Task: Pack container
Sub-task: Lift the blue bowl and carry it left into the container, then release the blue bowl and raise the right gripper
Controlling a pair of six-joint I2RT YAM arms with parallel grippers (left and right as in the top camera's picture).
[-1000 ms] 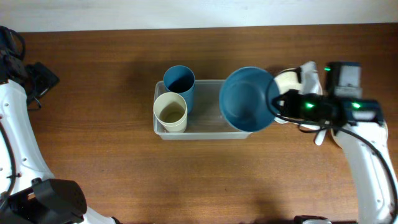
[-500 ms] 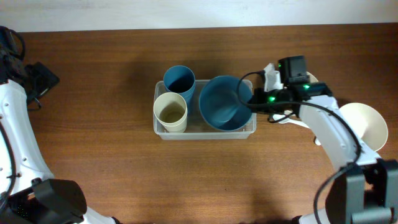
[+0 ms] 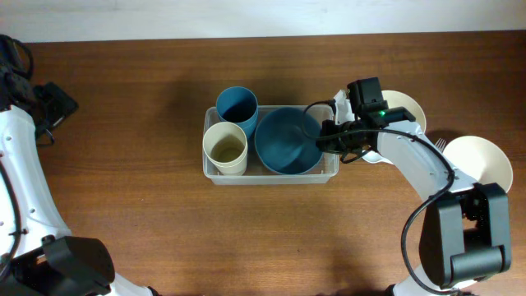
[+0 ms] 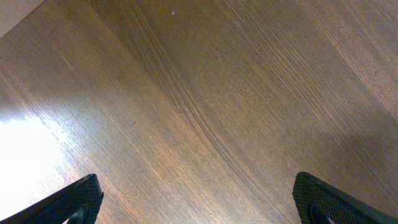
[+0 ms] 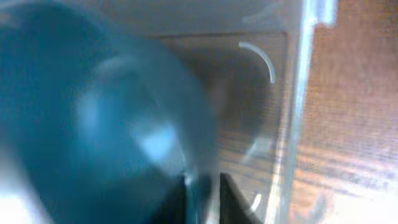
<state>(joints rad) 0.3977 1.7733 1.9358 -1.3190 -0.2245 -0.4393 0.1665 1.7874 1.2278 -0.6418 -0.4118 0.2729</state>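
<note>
The clear plastic container [image 3: 212, 168] sits mid-table. A blue cup [image 3: 237, 107] and a cream cup [image 3: 224, 148] stand in its left end. A blue bowl [image 3: 283, 141] now lies in its right half. My right gripper [image 3: 322, 140] is shut on the bowl's right rim, inside the container. In the right wrist view the blurred blue bowl [image 5: 93, 124] fills the left, its rim pinched between my fingers [image 5: 204, 199], with the container wall [image 5: 297, 112] to the right. My left gripper [image 4: 199, 202] is open over bare wood, at the far left of the overhead view.
Two cream bowls stand right of the container, one [image 3: 407, 107] behind my right arm and one [image 3: 481, 164] near the table's right edge. My left gripper is at the far left.
My right gripper has carried the blue bowl leftward and down into the container's right half. The cups have not moved.
</note>
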